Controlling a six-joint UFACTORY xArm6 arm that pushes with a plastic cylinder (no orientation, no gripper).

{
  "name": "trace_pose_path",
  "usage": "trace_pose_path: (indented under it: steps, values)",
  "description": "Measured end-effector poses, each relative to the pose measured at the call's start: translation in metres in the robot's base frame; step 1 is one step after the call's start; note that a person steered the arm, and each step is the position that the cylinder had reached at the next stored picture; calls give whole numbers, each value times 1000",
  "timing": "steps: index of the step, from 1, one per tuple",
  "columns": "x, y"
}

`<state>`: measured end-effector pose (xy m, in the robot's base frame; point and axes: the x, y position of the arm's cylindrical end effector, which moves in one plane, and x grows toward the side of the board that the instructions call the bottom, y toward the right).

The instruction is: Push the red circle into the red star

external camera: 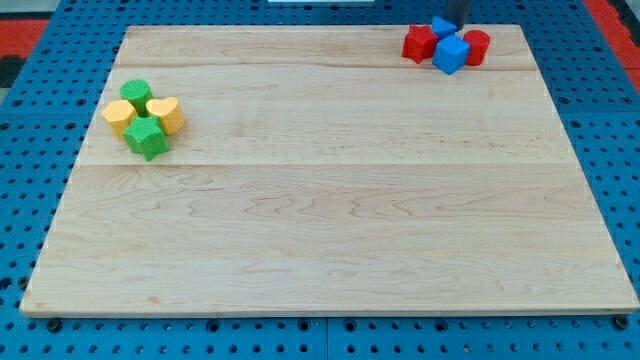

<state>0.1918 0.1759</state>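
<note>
Eight blocks are sitting on one wooden board point(330, 200).

- Red: two, the red star point(419, 43) and the red circle point(477, 46).
- Blue: two, one blue cube point(451, 54) and one smaller blue block point(443, 26).
- Green: two, a green star point(146, 137) and a green block point(135, 93).
- Yellow: two, a yellow heart point(165, 112) and a yellow block point(118, 115).

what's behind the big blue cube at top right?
Behind the blue cube, toward the view's top, a smaller blue block shows partly; its lower part is covered. My tip stands just beside it. Red star and red circle flank the cube.

Red star point(419, 43) and red circle point(477, 46), blue blocks point(451, 53), green and yellow blocks point(146, 137), pale wooden board point(330, 200)
</note>
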Motion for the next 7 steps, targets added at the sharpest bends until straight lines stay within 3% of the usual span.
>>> trace_pose_path:
  steps: [2, 7]
  values:
    - [6, -22]
    - [14, 109]
